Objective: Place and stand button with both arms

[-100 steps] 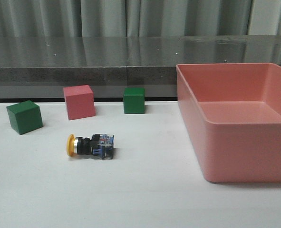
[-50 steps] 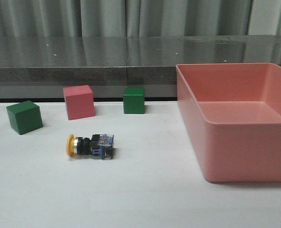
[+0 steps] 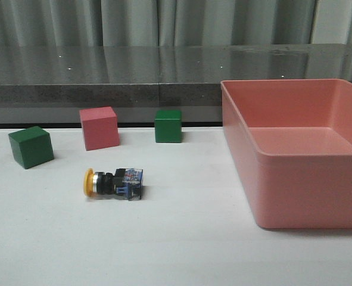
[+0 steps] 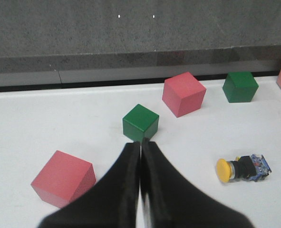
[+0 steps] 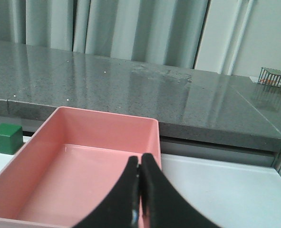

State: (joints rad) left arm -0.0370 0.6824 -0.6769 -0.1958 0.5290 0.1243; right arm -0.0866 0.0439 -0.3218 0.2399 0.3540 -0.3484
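Button (image 3: pixel 113 182) lies on its side on the white worktop (image 3: pixel 181 238), yellow cap toward robot's left, blue-clear base block toward the right; nothing touches it. Behind it, w/ clear gaps: green cube (image 3: pixel 30 146) at far left, pink cube (image 3: pixel 99 127), second green cube (image 3: pixel 168 125). Large pink bin (image 3: pixel 295 152) sits well apart on the right, nothing in it as far as can be seen. Left wrist view shows a further pink cube (image 4: pixel 62 178) near the left end effector (image 4: pixel 140 147), not seen from the front.

Left end effector: fingers together, holding nothing, above the worktop, button off to one side. Right end effector (image 5: pixel 140 164): fingers together too, holding nothing, looking over the bin. Neither arm shows in the front view.

Step in hand, by my reading: approach; task hardly begun. To do it well: part the left fingers first, come down over the black body btw. cap and base block, close across its width, not along its length. Cap is round, so the button may roll if nudged. The right arm would best steady the base block while the button is tipped upright.
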